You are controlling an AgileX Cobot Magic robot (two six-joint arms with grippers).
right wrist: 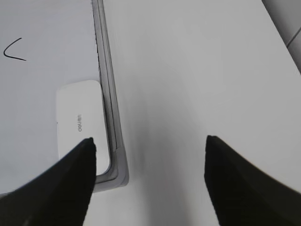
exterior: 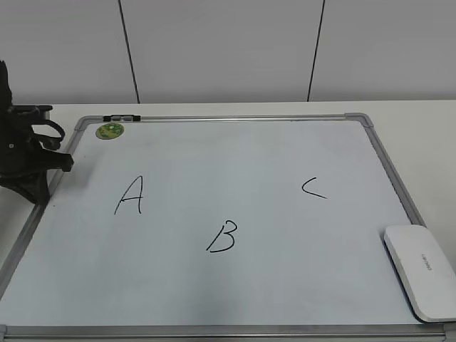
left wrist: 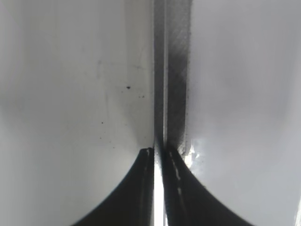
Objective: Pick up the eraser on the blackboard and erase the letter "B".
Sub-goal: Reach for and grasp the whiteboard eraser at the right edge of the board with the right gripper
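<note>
The blackboard point(exterior: 242, 117) is a white board with a silver frame, lying flat on the table. The letter "B" point(exterior: 222, 237) is drawn in black near its front middle. The white eraser point(exterior: 422, 271) lies on the board's front right corner; it also shows in the right wrist view point(right wrist: 80, 125), with grey lettering on top. My right gripper point(right wrist: 149, 141) is open and empty, above the bare table just beside the board's corner, to the right of the eraser. My left gripper point(exterior: 64, 160) is shut and empty at the board's left frame point(left wrist: 176, 70).
An "A" point(exterior: 130, 195) is drawn left of the "B" and a "C" point(exterior: 313, 188) to its right. A round green magnet point(exterior: 110, 131) sits at the board's back left. The white table point(right wrist: 197, 70) extends right of the board. A wall stands behind.
</note>
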